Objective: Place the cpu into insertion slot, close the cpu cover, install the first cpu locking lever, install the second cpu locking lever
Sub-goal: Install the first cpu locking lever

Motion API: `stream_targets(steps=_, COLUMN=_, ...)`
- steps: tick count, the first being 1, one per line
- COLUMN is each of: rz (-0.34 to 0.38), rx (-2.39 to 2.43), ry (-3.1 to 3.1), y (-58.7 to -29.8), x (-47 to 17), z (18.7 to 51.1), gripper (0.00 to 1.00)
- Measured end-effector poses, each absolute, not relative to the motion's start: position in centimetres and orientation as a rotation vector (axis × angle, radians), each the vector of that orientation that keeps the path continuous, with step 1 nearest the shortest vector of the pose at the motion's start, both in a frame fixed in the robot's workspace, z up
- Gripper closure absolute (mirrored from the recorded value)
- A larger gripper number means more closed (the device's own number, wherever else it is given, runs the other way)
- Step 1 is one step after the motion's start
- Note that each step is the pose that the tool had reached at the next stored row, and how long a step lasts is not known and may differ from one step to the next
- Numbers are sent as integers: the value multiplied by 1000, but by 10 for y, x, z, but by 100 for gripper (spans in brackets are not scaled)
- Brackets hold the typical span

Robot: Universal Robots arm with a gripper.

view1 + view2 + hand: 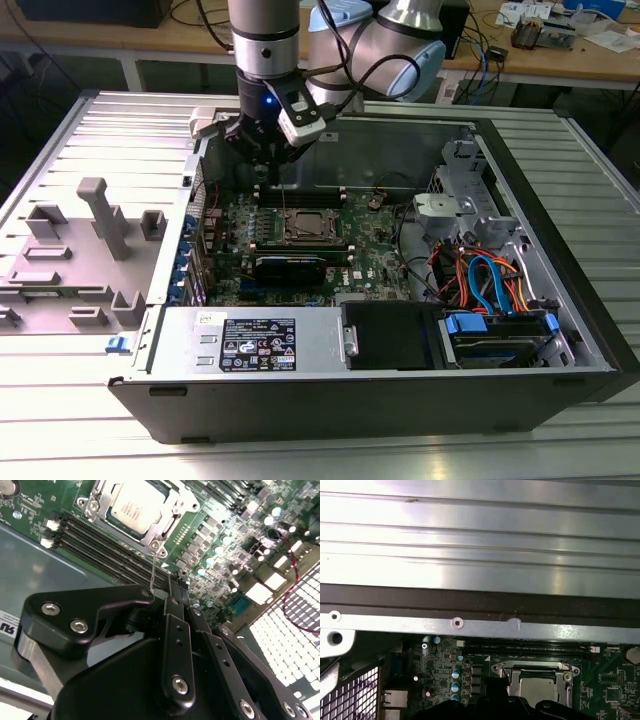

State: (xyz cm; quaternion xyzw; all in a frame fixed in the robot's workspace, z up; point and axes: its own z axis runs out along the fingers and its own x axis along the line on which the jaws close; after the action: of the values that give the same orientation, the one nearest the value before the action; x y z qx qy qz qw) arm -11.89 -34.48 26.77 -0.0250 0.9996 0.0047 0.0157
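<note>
Workbench scene, exterior view: the arm's gripper (pixel 268 168) hangs in the upper middle of the frame. It is inside an open computer case (pixel 560 300) lying on a ribbed metal table (pixel 60 120), just above the far edge of the green motherboard (pixel 375 245). At frame centre the cpu (pixel 306 225) lies flat in the insertion slot, which is hidden beneath it, with the cpu cover (pixel 326 237) down around it. A grey fixture (pixel 100 215) stands on the table at the exterior view's left, outside the case.

Second wrist view: the black fingers (pixel 175 600) are pressed together at their tips, with no gap and nothing seen pinched. A thin wire locking lever (pixel 154 565) rises from a corner of the cpu cover (pixel 174 511) toward the gripper's linkage; whether they touch cannot be told. The cpu (pixel 136 505) sits framed by the cover, long black memory slots (pixel 100 542) beside it.

First wrist view: the cpu (pixel 537 686) and cpu cover (pixel 535 668) lie just beyond the gripper's dark bulk, the case wall (pixel 470 625) past them.
</note>
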Motion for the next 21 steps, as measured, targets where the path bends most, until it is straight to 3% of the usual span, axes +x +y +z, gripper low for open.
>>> stream_targets(steps=21, rz=15, rx=-78, ry=3109, y=-339, x=-103, z=264, gripper=89)
